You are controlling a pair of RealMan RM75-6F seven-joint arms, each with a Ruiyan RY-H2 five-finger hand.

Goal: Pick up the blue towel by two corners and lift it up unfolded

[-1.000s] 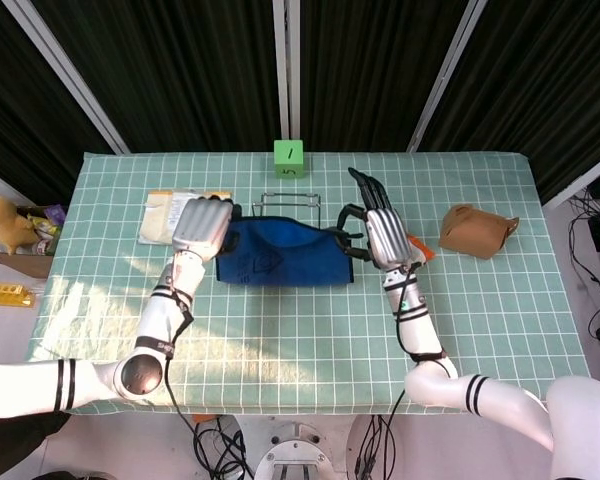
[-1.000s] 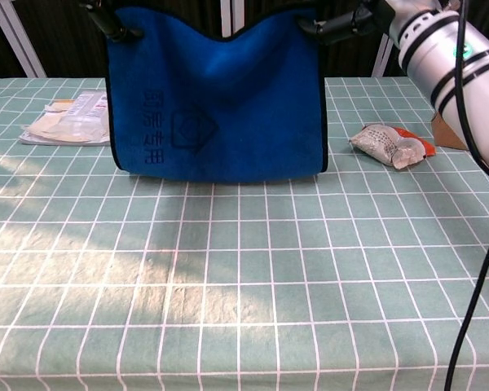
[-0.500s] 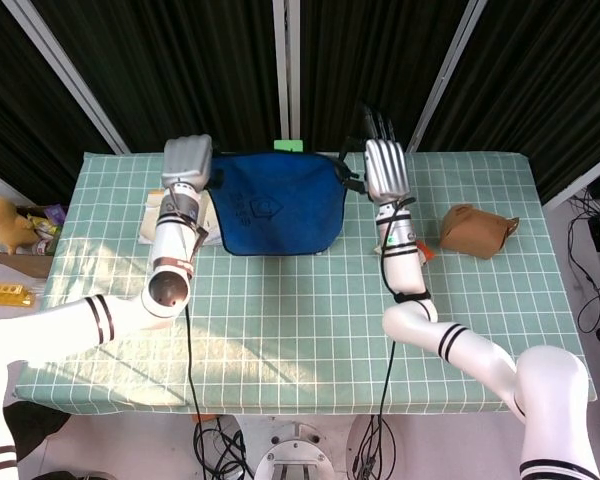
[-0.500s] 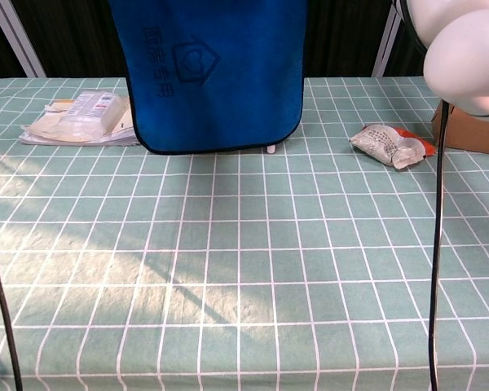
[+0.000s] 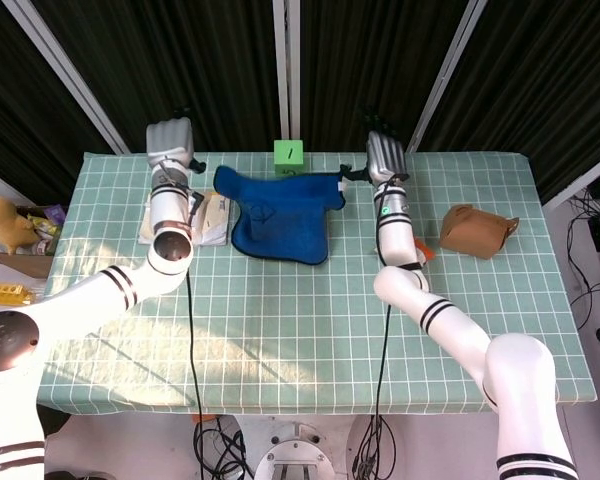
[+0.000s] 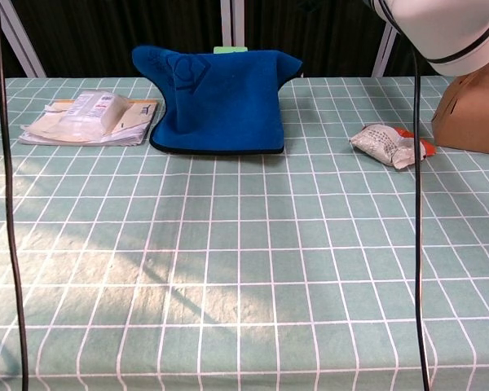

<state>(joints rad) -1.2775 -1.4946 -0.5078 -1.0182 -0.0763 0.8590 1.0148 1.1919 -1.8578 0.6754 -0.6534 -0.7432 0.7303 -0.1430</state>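
Blue towel (image 5: 280, 213) is draped over a wire rack on the checked table (image 5: 300, 320), near the far edge, just in front of the green numbered cube (image 5: 289, 153). One corner stretches out toward the right hand (image 5: 385, 155), which is open and not holding that corner. The opposite corner sits free and apart from the left hand (image 5: 170, 143); can't tell if that hand's fingers are spread or curled. Looks like soft, light terry cloth, floppy, so it'll sag and fold on itself unless both top corners are held and kept spread wide. The dark hem edge is probably the best spot to grip. Around it: flat plastic packets (image 6: 90, 114) to the left, a crinkly snack bag (image 6: 387, 144) and a brown paper bag (image 5: 475, 230) off to the right.
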